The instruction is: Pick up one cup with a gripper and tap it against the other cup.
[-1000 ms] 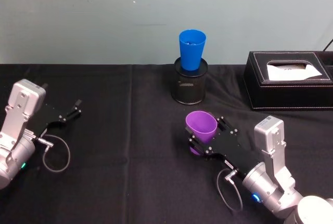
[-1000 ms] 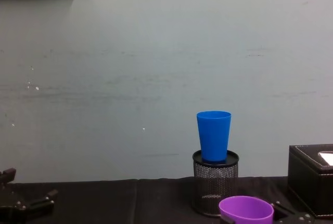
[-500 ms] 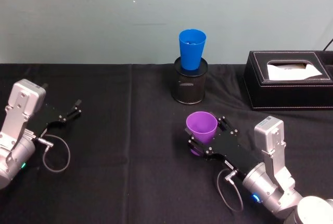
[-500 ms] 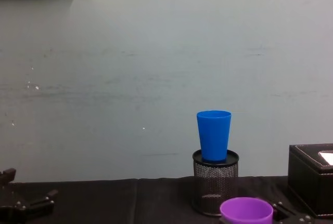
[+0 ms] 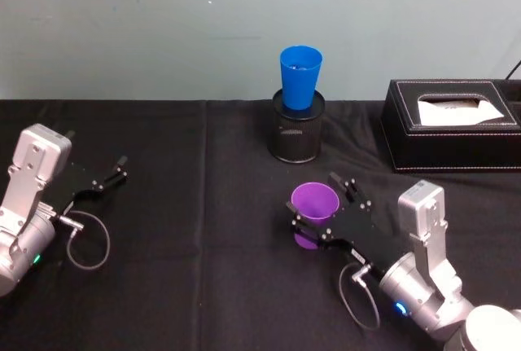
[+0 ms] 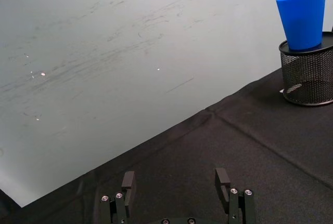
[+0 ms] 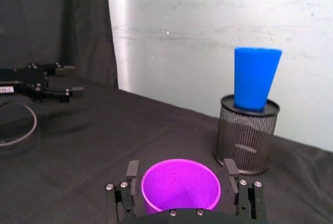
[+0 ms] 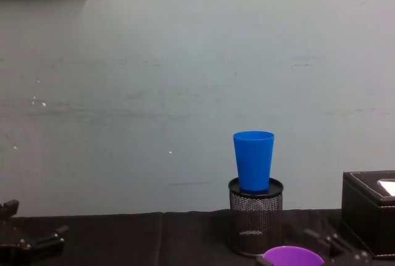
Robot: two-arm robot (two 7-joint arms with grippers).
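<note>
The purple cup (image 5: 315, 203) stands upright on the black tablecloth, right of centre, its rim low in the chest view (image 8: 293, 256). My right gripper (image 5: 310, 191) is open around it, one finger on each side with a small gap to the cup wall (image 7: 179, 185). The blue cup (image 5: 299, 76) sits upright on the flat top of a black mesh pen holder (image 5: 297, 135) farther back, also in the right wrist view (image 7: 255, 77) and the chest view (image 8: 253, 160). At the table's left, far from both cups, my left gripper (image 5: 120, 168) rests open.
A black tissue box (image 5: 452, 127) stands at the back right, close to the pen holder. A pale wall runs right behind the table's far edge. Bare black cloth lies between the left arm and the cups.
The purple cup went from tilted and held to upright and lower on the cloth. My right gripper's fingers have spread away from it. The left arm has not moved.
</note>
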